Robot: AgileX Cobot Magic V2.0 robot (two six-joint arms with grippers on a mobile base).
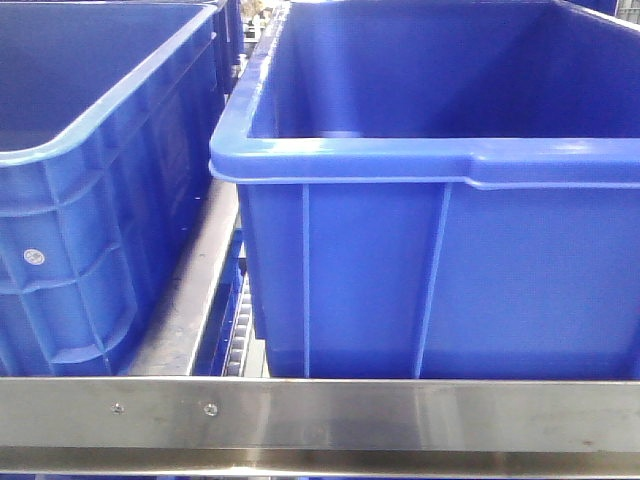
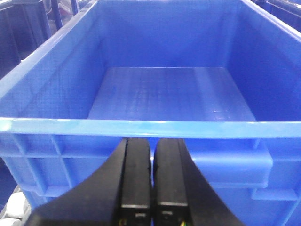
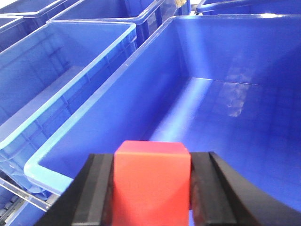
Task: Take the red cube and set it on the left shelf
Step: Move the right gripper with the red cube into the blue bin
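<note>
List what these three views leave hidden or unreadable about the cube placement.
- Right wrist view: the red cube, held by the right fingers, is cut off by the bottom edge; no shelf shows.
- Left wrist view: the left fingers, closed, run off the bottom edge; the crate ahead hides what it stands on.
- Front view: neither arm nor cube shows; the right crate front wall hides most of its floor.

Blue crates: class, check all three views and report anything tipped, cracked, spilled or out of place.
Nothing stands out. The left crate and right crate sit upright and intact behind the steel rail. The red cube sits squarely in the right gripper; the left gripper is shut.
</note>
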